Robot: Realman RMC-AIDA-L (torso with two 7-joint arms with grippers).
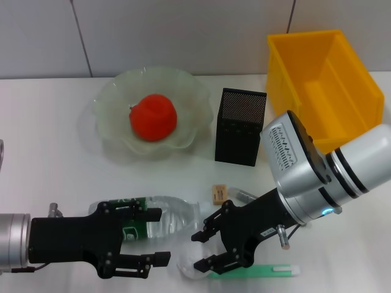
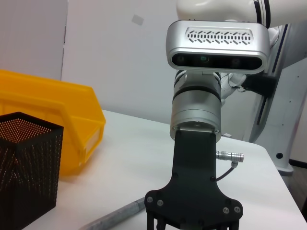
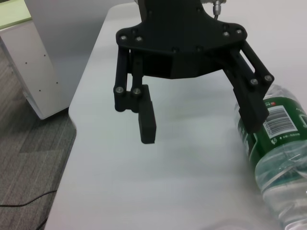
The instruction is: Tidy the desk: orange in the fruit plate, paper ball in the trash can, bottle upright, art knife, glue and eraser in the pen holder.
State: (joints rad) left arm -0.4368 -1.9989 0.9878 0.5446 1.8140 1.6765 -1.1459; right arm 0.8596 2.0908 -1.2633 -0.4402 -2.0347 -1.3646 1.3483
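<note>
Near tabletop front edge: my left end effector [image 1: 160, 236] spread wide, one finger over lying bottle [image 1: 160, 218], the other in front of it. My right end effector [image 1: 201, 249] released beside bottle neck, above green art knife [image 1: 263, 270]. Orange [image 1: 153, 117] in fruit plate [image 1: 116, 97].

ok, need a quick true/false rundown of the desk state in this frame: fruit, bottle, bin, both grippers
1. The orange sits in the fruit plate. True.
2. The bottle stands upright. False: it lies on its side on the table, near the front edge.
3. The left gripper is open around the bottle's green-labelled end. False: it is open, but one finger is over the bottle and the other in front of it.
4. The right gripper is shut on the eraser. False: it is open, and the eraser lies apart from it on the table, in front of the pen holder.
5. The yellow bin is at the robot's left. False: it is at the back right, beside the pen holder.
</note>
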